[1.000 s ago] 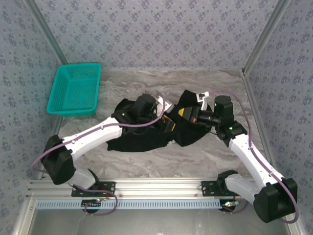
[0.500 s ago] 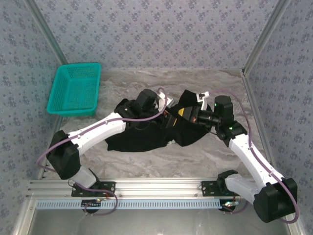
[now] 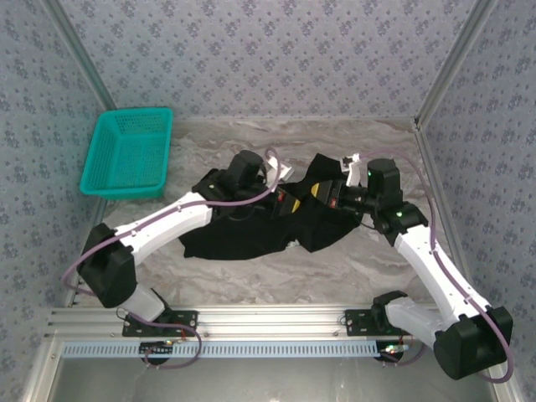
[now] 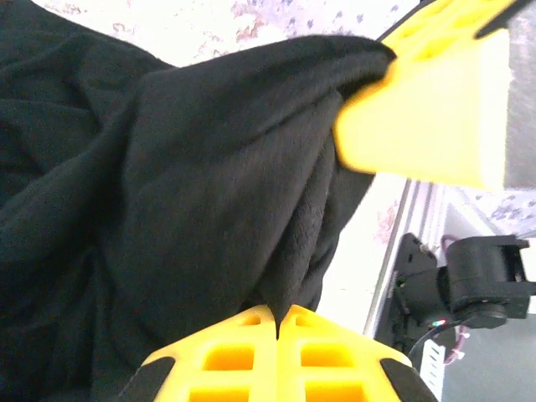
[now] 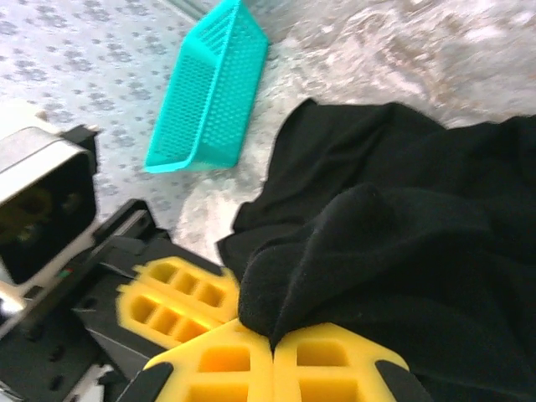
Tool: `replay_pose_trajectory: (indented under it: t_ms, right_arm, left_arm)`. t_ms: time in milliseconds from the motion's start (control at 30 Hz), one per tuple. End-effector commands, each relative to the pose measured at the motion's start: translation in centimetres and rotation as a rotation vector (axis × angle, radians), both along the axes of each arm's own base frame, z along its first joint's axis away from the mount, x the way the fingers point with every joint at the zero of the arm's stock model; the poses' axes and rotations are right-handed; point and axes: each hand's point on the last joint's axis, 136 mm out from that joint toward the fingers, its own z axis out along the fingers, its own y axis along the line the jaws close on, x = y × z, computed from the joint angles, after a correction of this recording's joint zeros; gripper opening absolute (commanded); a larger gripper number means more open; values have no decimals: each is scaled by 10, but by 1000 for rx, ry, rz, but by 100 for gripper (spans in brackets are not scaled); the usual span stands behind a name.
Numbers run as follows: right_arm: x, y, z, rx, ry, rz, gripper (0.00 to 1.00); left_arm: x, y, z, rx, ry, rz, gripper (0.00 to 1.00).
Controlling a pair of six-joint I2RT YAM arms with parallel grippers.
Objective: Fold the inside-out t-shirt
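the t-shirt (image 3: 243,239) lies as a crumpled black heap around the middle of the worktop (image 3: 335,276), with only plain black cloth showing and no print that i can make out. both arms reach into its far right part and meet there: the left arm (image 3: 167,226) stretches across the heap from the near left, and the right arm (image 3: 427,260) comes in from the near right. the left jaws are pressed together on a raised ridge of cloth, as the left wrist view shows, with the fabric funnelling down into the seam between the yellow pads. the right jaws are likewise pinching a fold of black cloth, which bulges out just above their closed tips in the right wrist view. the two pinches sit just beside each other, close enough that each wrist camera catches the other's yellow pads. my reading is that they hold neighbouring spots on one bunched section so the cloth can be drawn apart and spread flat. a heap like this cannot be folded until an edge or a hem is opened out. which part of the garment each one has, i cannot tell. the teal basket (image 3: 127,153) stands well apart at the far left, out of the way of both arms.
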Motion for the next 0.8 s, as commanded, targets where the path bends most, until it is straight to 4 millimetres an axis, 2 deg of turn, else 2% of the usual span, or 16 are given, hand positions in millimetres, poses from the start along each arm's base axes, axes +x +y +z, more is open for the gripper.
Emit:
replay_pose_trajectory:
  t_ms: [0, 33, 233, 333, 433, 600, 700, 767]
  right_arm:
    - [6, -18, -13, -196, -10, -53, 11]
    - [6, -14, -13, -200, -20, -36, 17]
    - [-8, -9, -5, -305, -109, 28, 34]
    - [-21, 1, -4, -338, -181, 81, 39]
    - [-29, 15, -19, -349, -186, 117, 40]
    - [-32, 22, -42, -463, -207, 119, 41]
    - [-29, 26, -56, -532, -222, 124, 41]
    - [-26, 33, -58, -541, -237, 139, 41]
  left_arm:
    - [-10, 9, 32, -138, 51, -27, 0]
    - [-10, 11, 33, -145, 62, -20, 0]
    - [-1, 27, 36, -188, 115, 40, 0]
    - [-1, 32, 37, -209, 129, 39, 0]
    - [-2, 35, 37, -207, 125, 35, 0]
    - [-2, 36, 45, -233, 162, 23, 0]
    - [-5, 35, 52, -247, 186, -2, 0]
    - [-7, 33, 56, -248, 208, -13, 0]
